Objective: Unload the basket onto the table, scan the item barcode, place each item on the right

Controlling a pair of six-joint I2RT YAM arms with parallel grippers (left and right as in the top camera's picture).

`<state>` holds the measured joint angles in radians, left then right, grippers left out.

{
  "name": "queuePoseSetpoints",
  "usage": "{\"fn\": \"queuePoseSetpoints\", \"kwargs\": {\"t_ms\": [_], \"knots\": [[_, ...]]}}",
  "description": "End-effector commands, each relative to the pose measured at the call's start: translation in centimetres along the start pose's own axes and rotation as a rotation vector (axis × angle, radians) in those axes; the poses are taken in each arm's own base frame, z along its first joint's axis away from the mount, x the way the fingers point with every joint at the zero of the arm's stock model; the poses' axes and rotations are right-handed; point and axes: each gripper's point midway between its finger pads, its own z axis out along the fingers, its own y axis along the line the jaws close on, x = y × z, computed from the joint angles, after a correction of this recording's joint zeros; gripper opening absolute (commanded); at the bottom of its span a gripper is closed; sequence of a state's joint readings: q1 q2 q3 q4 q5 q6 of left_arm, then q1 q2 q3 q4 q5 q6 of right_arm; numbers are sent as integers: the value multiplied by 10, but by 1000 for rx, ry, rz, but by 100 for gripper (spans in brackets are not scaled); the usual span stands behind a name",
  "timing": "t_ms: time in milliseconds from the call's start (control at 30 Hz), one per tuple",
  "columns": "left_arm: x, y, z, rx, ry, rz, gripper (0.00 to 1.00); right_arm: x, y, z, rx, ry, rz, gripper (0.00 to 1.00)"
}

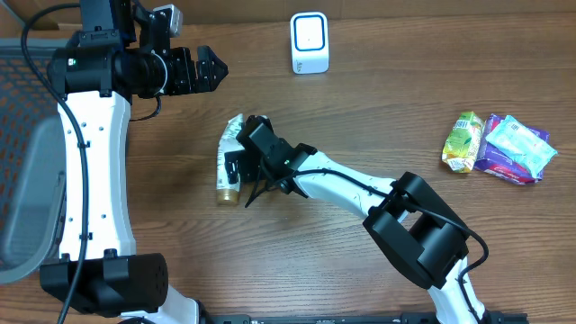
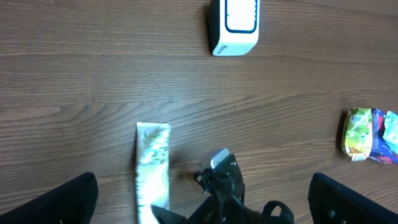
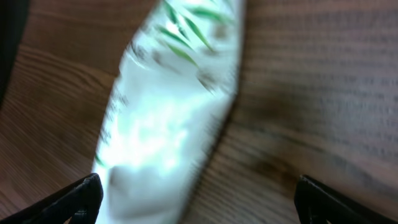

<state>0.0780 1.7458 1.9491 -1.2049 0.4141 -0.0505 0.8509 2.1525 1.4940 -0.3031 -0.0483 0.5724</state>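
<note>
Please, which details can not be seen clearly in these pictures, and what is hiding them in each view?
Barcode on the tube: not seen anywhere; right wrist view is blurred, overhead the right claw covers its middle.
Tube's cap end: left wrist view, cut by the bottom edge.
Print on the snack packets: overhead too small; left wrist view, cut by the right edge.
Scanner markings: too small in both views.

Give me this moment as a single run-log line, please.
stage: pre-grasp | right claw: open, above tube lying flat | left claw: open, empty, aloft | scanner: upright, untouched | scan: not yet done
</note>
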Motion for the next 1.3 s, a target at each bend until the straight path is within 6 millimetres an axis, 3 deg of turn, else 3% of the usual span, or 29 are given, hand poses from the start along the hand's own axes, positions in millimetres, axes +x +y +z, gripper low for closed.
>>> {"fn": "queuePoseSetpoints", "kwargs": {"t_ms": [0, 200, 333, 600, 667, 767, 867, 1033, 1267], "knots": [[0, -2, 2, 4, 3, -1, 99, -21, 11, -4, -23, -66, 1, 99], [0, -2, 2, 4, 3, -1, 100, -30, 22, 1, -66, -113, 24, 100], [0, -2, 2, 4, 3, -1, 100, -18, 19, 23, -64, -104, 30, 100], [0, -2, 2, 4, 3, -1, 99, 3, -14, 27, 86, -31, 5, 79], [0, -2, 2, 4, 3, -1, 100, 8, -19, 22, 109, 1, -28, 68], [0, -2, 2, 4, 3, -1, 100, 5, -23, 3, 132, 27, -69, 32], [0, -2, 2, 4, 3, -1, 100, 2, -27, -19, 154, 49, -72, 7], [0, -2, 2, 4, 3, -1, 100, 9, -32, -49, 132, 142, -99, 4], [0, -2, 2, 4, 3, -1, 100, 30, -37, -67, -168, 376, -84, 4]]}}
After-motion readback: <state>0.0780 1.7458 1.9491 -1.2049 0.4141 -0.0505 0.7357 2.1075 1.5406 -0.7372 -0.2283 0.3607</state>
